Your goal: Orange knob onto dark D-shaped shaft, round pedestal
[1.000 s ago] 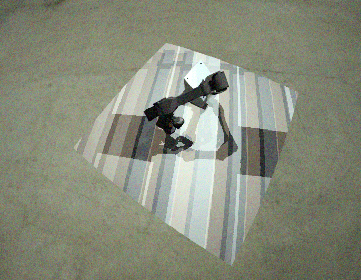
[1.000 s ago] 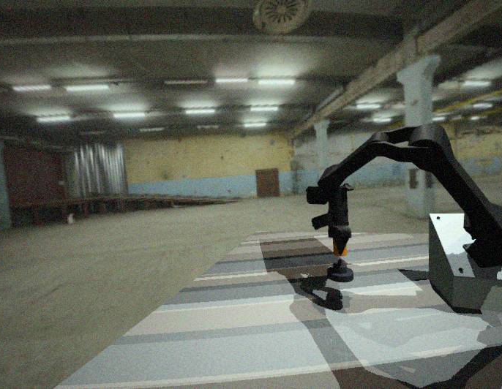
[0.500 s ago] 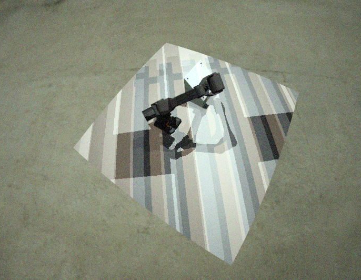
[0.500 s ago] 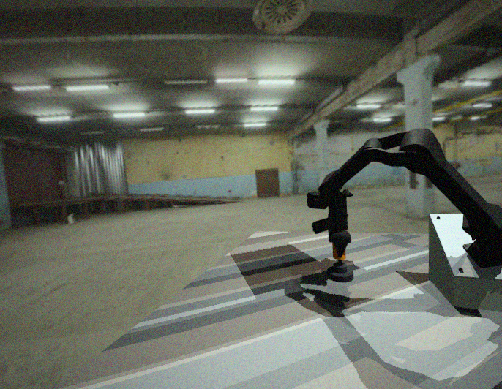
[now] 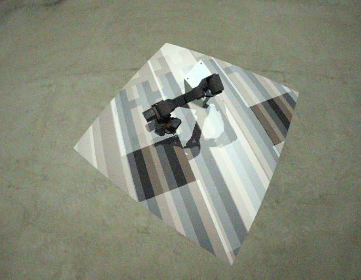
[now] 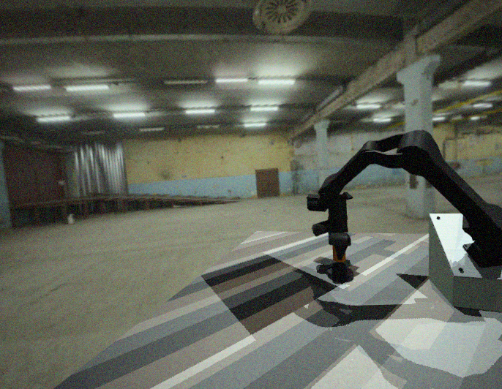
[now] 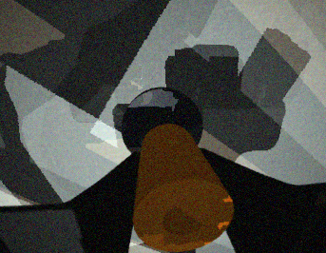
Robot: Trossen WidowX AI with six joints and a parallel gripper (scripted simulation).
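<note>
Knob clamped in the gripper, poised over the pedestal for seating.

Nearest the wrist camera, the gripper (image 7: 177, 223) is clamped on the orange knob (image 7: 177, 190), whose far end overlaps the dark round pedestal (image 7: 137, 125) just beyond; the shaft itself is hidden behind the knob. From the side, the knob (image 6: 337, 253) stands upright directly above the pedestal (image 6: 340, 271) on the striped bench (image 6: 260, 330), close to it or touching; which, I cannot tell. This looks like the mating step. Next likely calls for turning the knob under light downward pressure until the flats agree, pressing it home, then releasing.
</note>
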